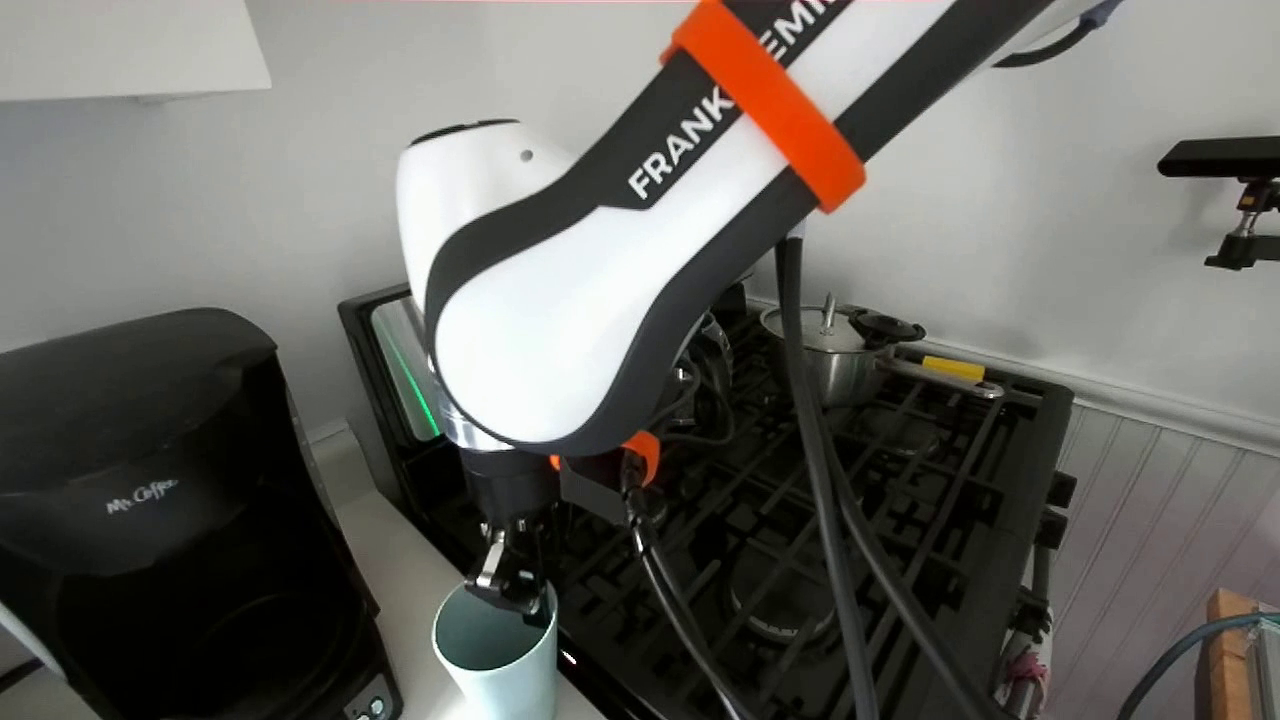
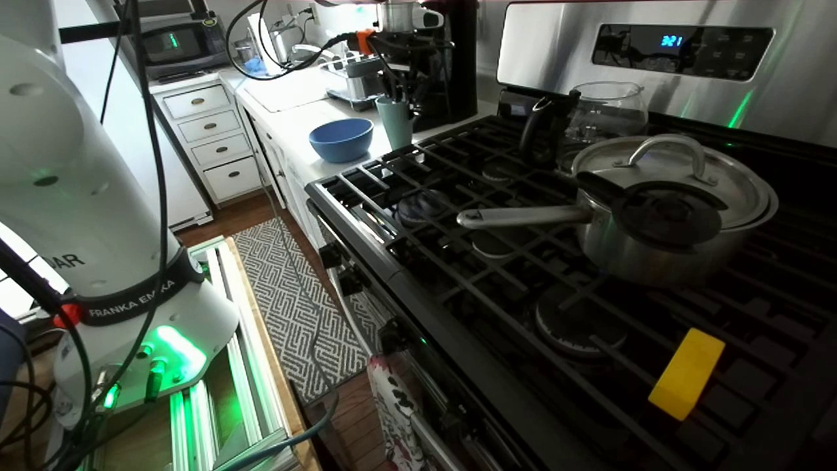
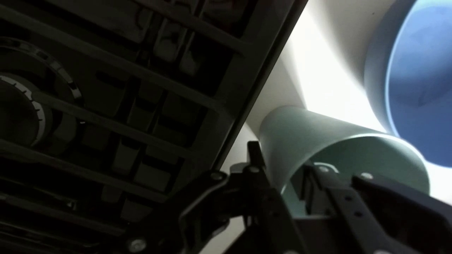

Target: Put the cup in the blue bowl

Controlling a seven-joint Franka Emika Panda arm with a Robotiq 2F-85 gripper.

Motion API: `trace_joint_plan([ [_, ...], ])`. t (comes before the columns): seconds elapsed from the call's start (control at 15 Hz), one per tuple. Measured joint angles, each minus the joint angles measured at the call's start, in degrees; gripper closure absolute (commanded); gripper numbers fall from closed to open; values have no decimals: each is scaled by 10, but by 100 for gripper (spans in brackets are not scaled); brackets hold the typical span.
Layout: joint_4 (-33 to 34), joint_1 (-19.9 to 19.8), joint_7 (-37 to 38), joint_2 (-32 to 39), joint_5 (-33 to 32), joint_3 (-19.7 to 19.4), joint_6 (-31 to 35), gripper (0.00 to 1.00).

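The pale blue-green cup (image 1: 505, 680) stands upright on the counter beside the stove; it also shows in another exterior view (image 2: 394, 124) and in the wrist view (image 3: 293, 130). The blue bowl (image 2: 341, 140) sits on the counter close to the cup; in the wrist view it is at the right edge (image 3: 378, 70), partly cut off. My gripper (image 3: 280, 167) straddles the cup's rim, one finger outside the wall and one inside the cup. A gap shows between the inner finger and the wall, so it is open. The gripper (image 1: 520, 605) points down into the cup's mouth.
A black coffee maker (image 1: 150, 480) stands beside the cup. The black stove grates (image 2: 497, 242) lie on the cup's other side. A steel pot (image 2: 654, 242), a glass carafe (image 2: 605, 108) and a yellow block (image 2: 686, 373) are on the stove. Cables (image 1: 830, 480) hang from the arm.
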Motion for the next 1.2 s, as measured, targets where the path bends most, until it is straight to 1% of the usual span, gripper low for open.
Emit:
trace_joint_plan([
  [0.33,11,12,9,1,-4,0,-21,99],
  [0.6,9,24,31,-11,-6,2,-20,99],
  [0.8,-13,33,65,-48,-14,3,-5,99],
  [1.0,-50,48,117,-98,-49,4,5,99],
  [1.2,-81,56,149,-138,-70,15,5,99],
])
